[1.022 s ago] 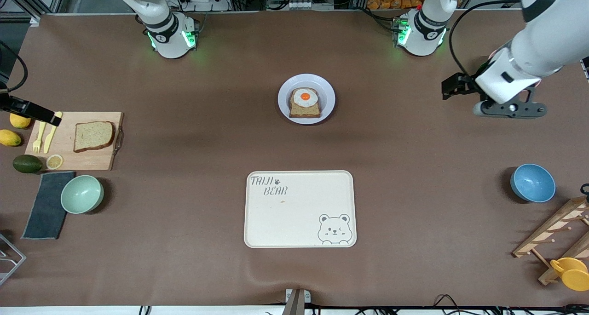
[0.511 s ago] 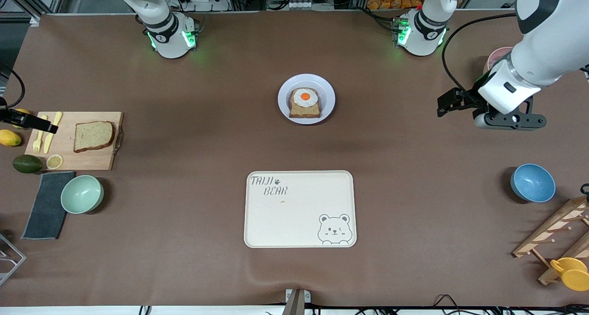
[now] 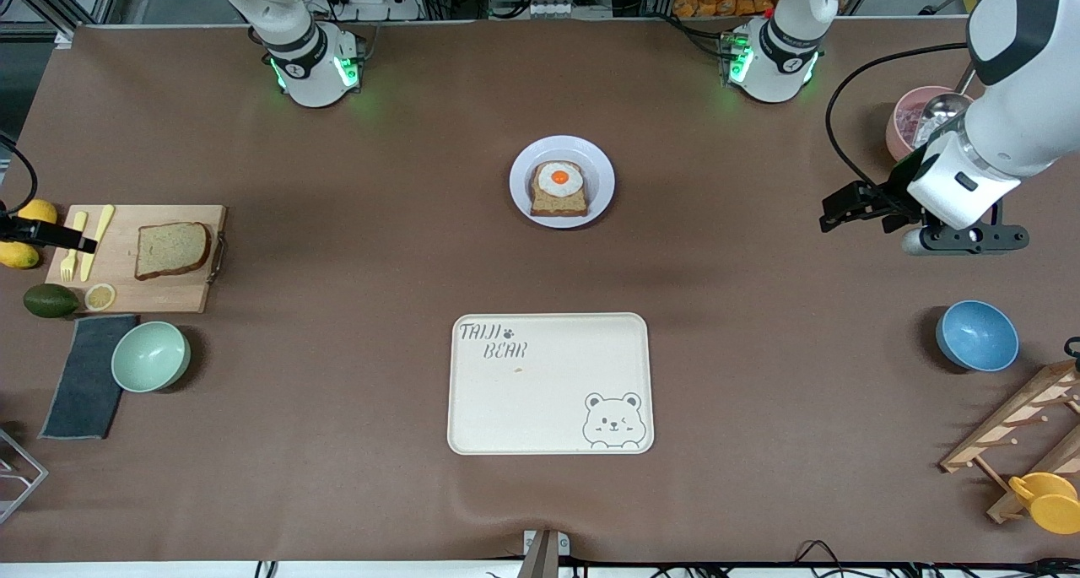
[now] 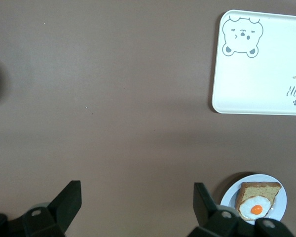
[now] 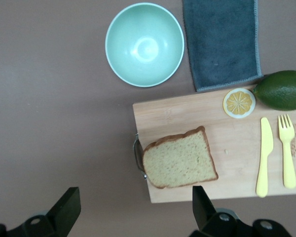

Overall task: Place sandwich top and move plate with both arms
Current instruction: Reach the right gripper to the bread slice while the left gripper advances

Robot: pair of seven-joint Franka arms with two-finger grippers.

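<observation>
**A:** ok what's on the table, starting closest to the camera?

**B:** First the rectangular cream tray with a bear drawn in one corner (image 3: pixel 550 383), nothing on it. Toward the right arm's end there's a pale green bowl (image 3: pixel 150 356) beside a dark grey cloth (image 3: pixel 89 375). A bit farther from the camera is the wooden cutting board (image 3: pixel 139 258), and the sandwich top, a plain slice of pale white bread (image 3: pixel 172 249), lies flat on it next to a yellow plastic knife (image 5: pixel 263 157), a yellow fork (image 5: pixel 286 151) and a lemon slice (image 5: pixel 239 102).

**A:** and the plate?

**B:** The small round white plate (image 3: pixel 562 181) sits mid-table, farther from the camera than the tray, with the egg-topped bread slice (image 3: pixel 558 189) on it.

**A:** grippers?

**B:** Right gripper (image 5: pixel 133 210) hangs over the cutting board, fingers spread apart, holding nothing. Left gripper (image 4: pixel 137 207) is up over bare table toward the left arm's end, fingers also wide apart and empty, well away from the plate.
</observation>
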